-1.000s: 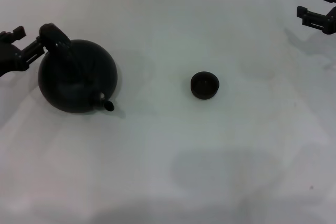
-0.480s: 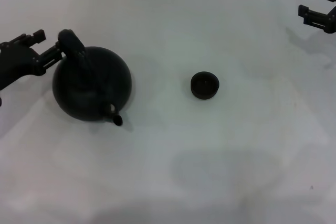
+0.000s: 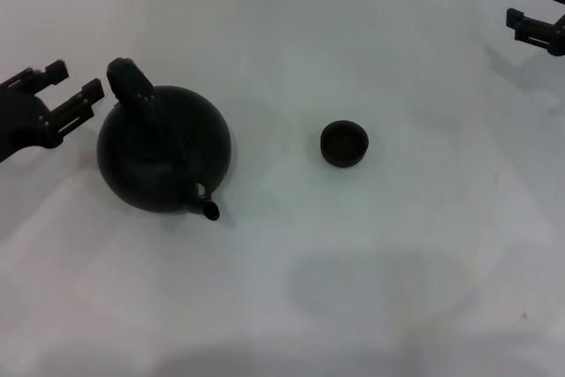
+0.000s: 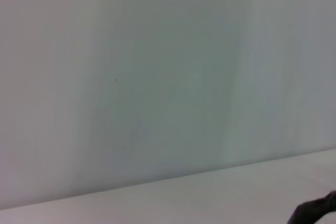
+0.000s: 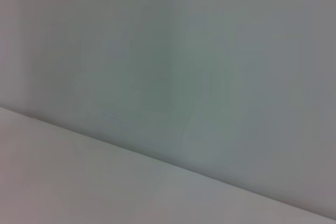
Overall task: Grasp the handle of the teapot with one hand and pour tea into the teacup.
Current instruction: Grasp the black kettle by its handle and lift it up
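Left of the pot, the left hand, a black two-fingered gripper point(image 3: 72, 83), hovers with its fingers spread and nothing between them; the nearer fingertip ends just beside the thick black arched handle point(image 3: 132, 87) without gripping it. That handle rises over the far-left side of the large round black teapot point(image 3: 164, 149), which sits upright on the white table point(image 3: 371, 289) with its short spout point(image 3: 207, 207) pointing toward the robot and slightly right. The tiny round black handleless teacup point(image 3: 343, 144) stands to the right of the pot, well apart from it and not in line with the spout. The right hand, the other black gripper point(image 3: 540, 28), waits at the far right edge, far from both objects; it reads as open and empty. Neither wrist view shows the pot or cup, only pale surface, save for a dark sliver at one corner of the left wrist view that cannot be identified. Judging by this, the grasp itself is the step in hand, and no pouring has started. The next move likely calls for the left hand to bring its fingers around the handle and clamp firmly, then lift, carry the pot toward the cup, and turn the spout over it before tilting. A loose hold on so heavy-looking a pot could let it swing.
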